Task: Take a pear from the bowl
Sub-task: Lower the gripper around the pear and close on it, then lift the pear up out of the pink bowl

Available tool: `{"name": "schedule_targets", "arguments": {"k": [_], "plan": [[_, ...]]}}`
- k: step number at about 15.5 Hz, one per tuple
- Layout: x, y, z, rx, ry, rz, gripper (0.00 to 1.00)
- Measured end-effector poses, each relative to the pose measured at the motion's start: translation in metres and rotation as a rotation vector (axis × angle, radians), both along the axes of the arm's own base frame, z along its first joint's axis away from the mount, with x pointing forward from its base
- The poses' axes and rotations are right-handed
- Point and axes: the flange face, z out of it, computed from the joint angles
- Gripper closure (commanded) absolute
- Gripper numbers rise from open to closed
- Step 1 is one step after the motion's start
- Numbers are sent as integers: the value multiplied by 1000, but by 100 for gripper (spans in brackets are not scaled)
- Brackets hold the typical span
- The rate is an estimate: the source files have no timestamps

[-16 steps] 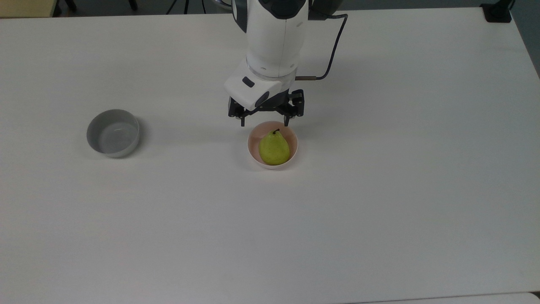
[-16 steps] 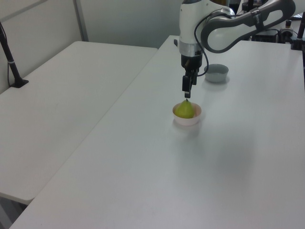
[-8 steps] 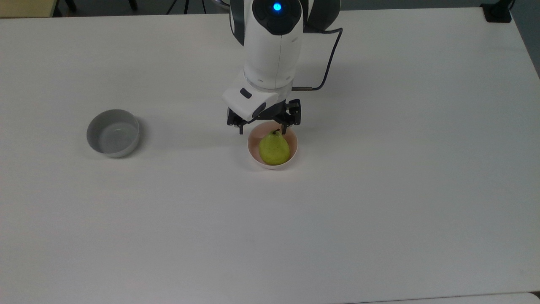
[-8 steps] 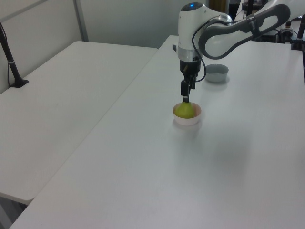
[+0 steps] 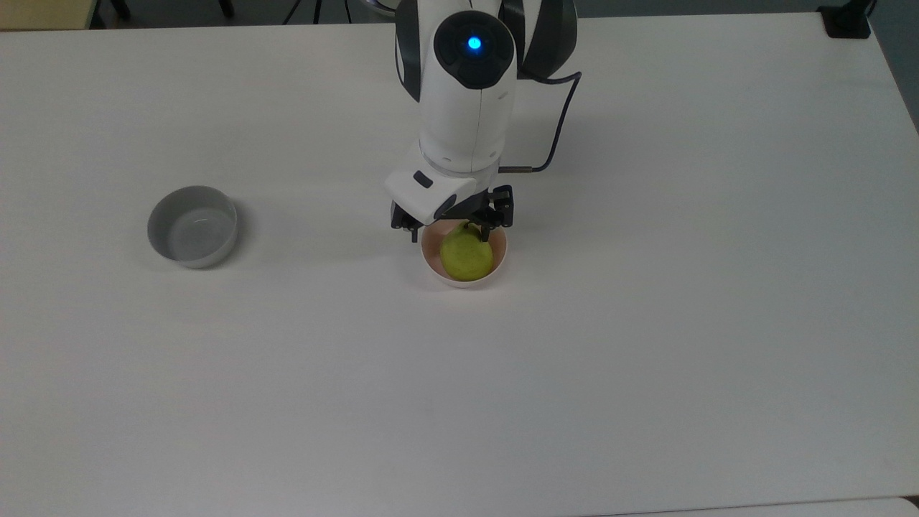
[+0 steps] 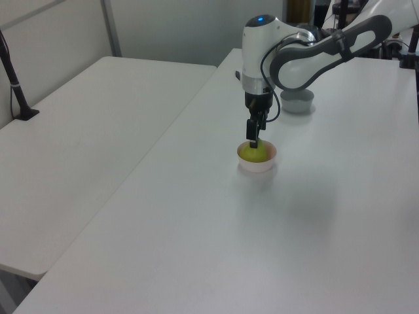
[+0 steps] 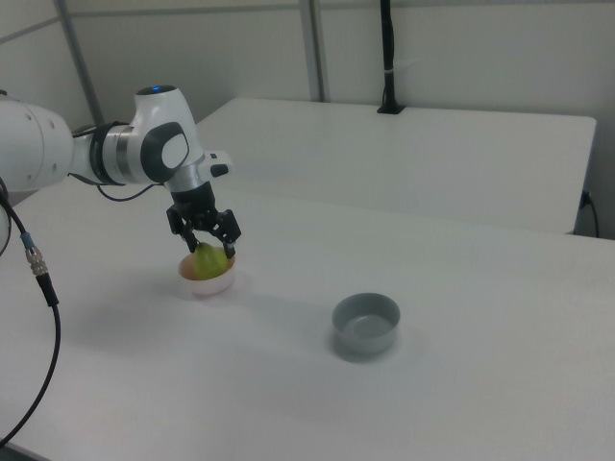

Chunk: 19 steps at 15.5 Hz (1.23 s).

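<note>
Pear (image 5: 467,256): lies in the pink bowl (image 5: 500,253), narrow stem end toward the top view's top, fat end toward the top view's bottom; it takes up most of the bowl's inside.
Handling: likely firm and fairly light, with smooth rounded skin that could slip out of a pinch set too high on the taper; too hard a squeeze may bruise it.
Where to hold: probably across the body just below the neck, one finger on each flank, low enough that the widest part sits between the pads.
Gripper (image 5: 451,231): fingers spread apart, hanging at the pear's stem end and straddling it in the right view (image 7: 216,247); whether they touch the fruit cannot be told.
Bowl risk: the rim is just beside the fingertips, so a finger may catch it.
Grey bowl (image 5: 192,226): well apart, toward the top view's left.
Table (image 5: 646,359): white, bears both bowls.
</note>
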Motion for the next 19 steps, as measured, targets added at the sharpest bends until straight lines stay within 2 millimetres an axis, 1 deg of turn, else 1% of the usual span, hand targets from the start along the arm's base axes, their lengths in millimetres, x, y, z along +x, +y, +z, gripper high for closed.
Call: {"name": "schedule_targets", "arguments": {"k": [3,7,8,10,11,13,14,19], "plan": [[1,8,-13,0,2,13,7],[1,18,-20,1,0,28,11],[1,19,-22,1,1,30,13],[1,20,-25,0,6,31,19],[1,20,-27,-1,8,31,26],[1,20,-28,-5,9,34,35],[1,20,-28,-6,9,35,37],[2,21,-27,-7,5,36,37]]}}
